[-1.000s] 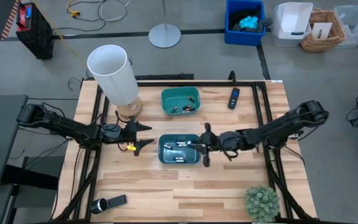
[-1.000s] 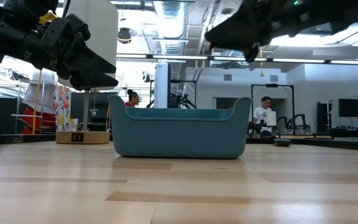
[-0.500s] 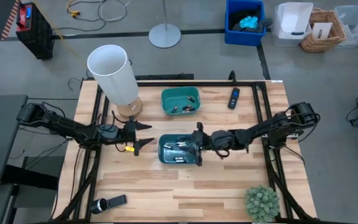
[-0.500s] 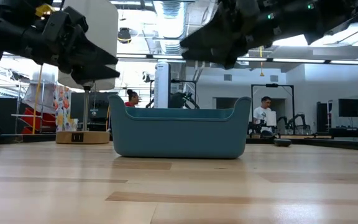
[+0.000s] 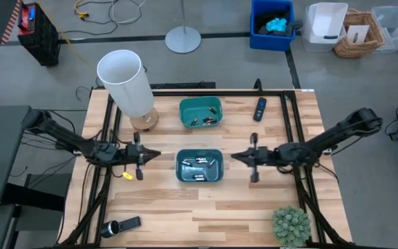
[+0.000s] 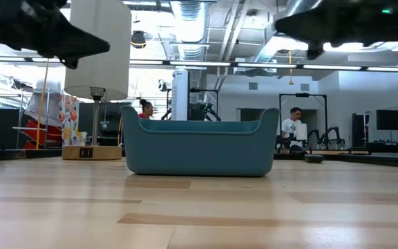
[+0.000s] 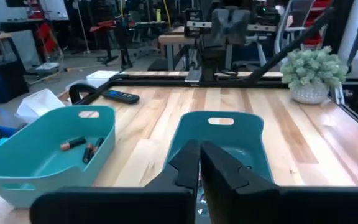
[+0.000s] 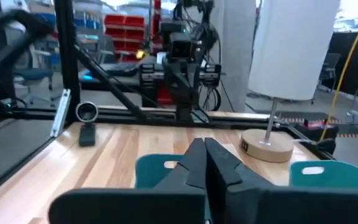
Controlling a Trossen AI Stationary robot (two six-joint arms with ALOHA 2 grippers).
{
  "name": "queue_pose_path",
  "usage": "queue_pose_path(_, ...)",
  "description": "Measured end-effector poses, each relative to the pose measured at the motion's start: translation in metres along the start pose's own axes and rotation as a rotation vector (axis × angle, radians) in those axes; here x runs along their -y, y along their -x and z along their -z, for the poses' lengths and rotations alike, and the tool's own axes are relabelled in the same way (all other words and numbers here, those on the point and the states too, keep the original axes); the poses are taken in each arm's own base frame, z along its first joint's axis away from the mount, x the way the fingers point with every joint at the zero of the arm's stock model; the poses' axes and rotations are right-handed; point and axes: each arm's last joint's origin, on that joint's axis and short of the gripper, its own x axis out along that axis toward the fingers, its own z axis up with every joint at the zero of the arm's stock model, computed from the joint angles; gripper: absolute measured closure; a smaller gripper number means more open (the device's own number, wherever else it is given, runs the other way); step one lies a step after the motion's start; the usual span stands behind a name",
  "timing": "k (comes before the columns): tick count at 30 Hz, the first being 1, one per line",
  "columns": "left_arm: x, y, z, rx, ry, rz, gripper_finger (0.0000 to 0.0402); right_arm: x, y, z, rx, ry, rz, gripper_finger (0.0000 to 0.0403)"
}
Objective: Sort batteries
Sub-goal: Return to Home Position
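Batteries (image 5: 200,163) lie in two places only. There is a small heap on the floor of the teal bin (image 5: 179,166) at the middle of the desk (image 5: 254,207), and a few more sit in the green bin (image 5: 182,111) farther back, beside the white table lamp (image 5: 124,79). None shows loose on the wood, so by that alone the sorting looks finished.

Above the desk, on its own side of the teal bin, hovers the left tool (image 5: 154,155), its tip pointing at the bin. The right tool (image 5: 237,157) hovers on the opposite side, likewise pointing in. Both wrist views show the two fingers pressed together with nothing between them, and neither tool touches a bin or a battery.

Should any battery need moving, I judge it would handle as a hard, smooth little cylinder. It is stiff, dense for its size and not fragile, but quick to roll and apt to squirt out of a pinch taken near an end. The sound hold is across the middle of the barrel, fingers square to its length. Those in the bins lie close together and near the walls, which leaves little room for a finger on either side. A neighbour could get nudged or lifted along with it.
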Motion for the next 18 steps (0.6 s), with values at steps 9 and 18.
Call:
queue_pose_path(9,-0.015,0.02,0.007,0.051,0.025,0.112,0.0401,0.02,0.054,0.028,0.032,0.019,0.0,0.0399)
queue_pose_path(18,-0.023,0.024,0.037,0.048,0.048,0.146,0.0401,0.027,0.068,0.032,0.016,0.019,-0.042,0.0402)
